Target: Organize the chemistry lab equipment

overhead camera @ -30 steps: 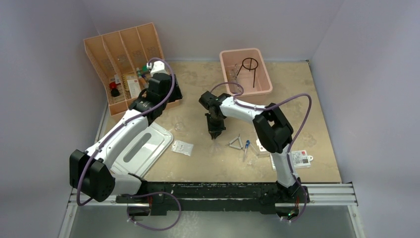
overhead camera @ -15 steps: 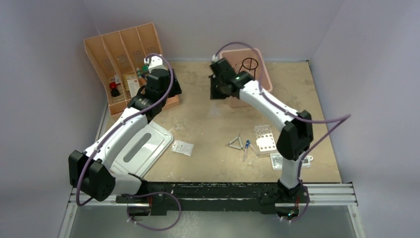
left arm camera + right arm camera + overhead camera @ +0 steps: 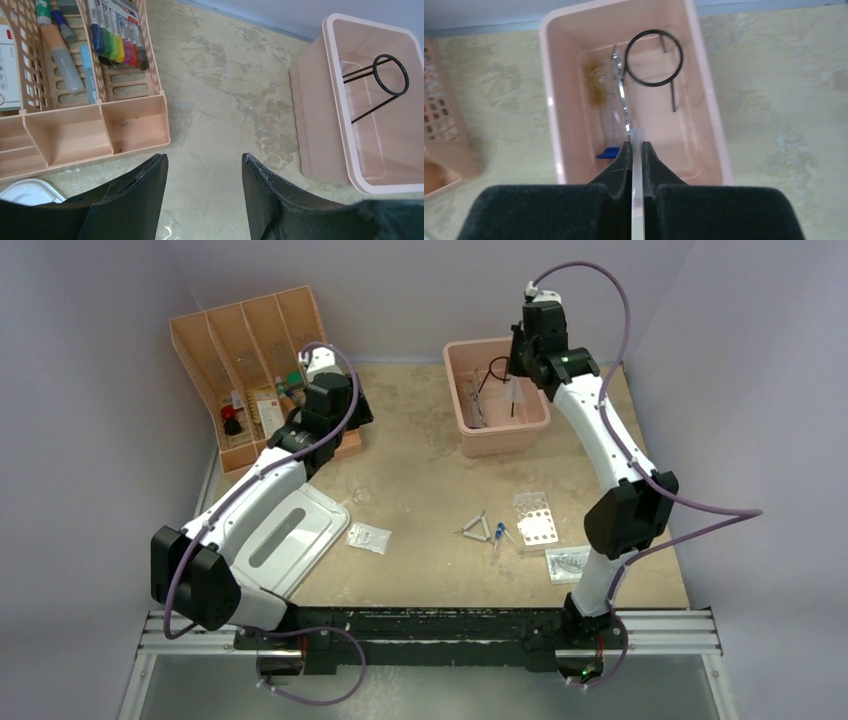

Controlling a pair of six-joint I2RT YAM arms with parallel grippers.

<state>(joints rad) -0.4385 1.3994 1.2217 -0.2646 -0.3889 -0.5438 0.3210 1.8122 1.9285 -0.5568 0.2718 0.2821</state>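
While your right arm stretches to the top of the overhead view, the mottled beige tabletop [image 3: 420,440] fills most of the frame. The orange divided plastic tray [image 3: 205,335] stands at its upper left, and a flat white plastic lid [image 3: 290,540] lies at lower left. The pink rectangular plastic tub [image 3: 495,440] sits at top centre. Your left gripper [image 3: 205,161] hangs over bare tabletop between tray and tub, jaws wide apart and holding nothing. Your right gripper [image 3: 636,146] is above the tub, pinched narrow on a slender clear piece [image 3: 637,165]; you cannot tell what kind of piece it is. Inside the tub, the black wire ring tripod [image 3: 655,57] stands upright. A long thin metal tool [image 3: 620,90] lies beside it, and a small blue piece [image 3: 608,153] sits lower in the wrist view. Right of centre in the lower half, the clear plastic well rack [image 3: 534,522] rests on the table with a clear packet [image 3: 570,562] just below it. A second clear packet [image 3: 368,536] lies further left. Between the two packets are the pipeclay triangle [image 3: 478,530] and the blue-tipped dropper [image 3: 497,538].
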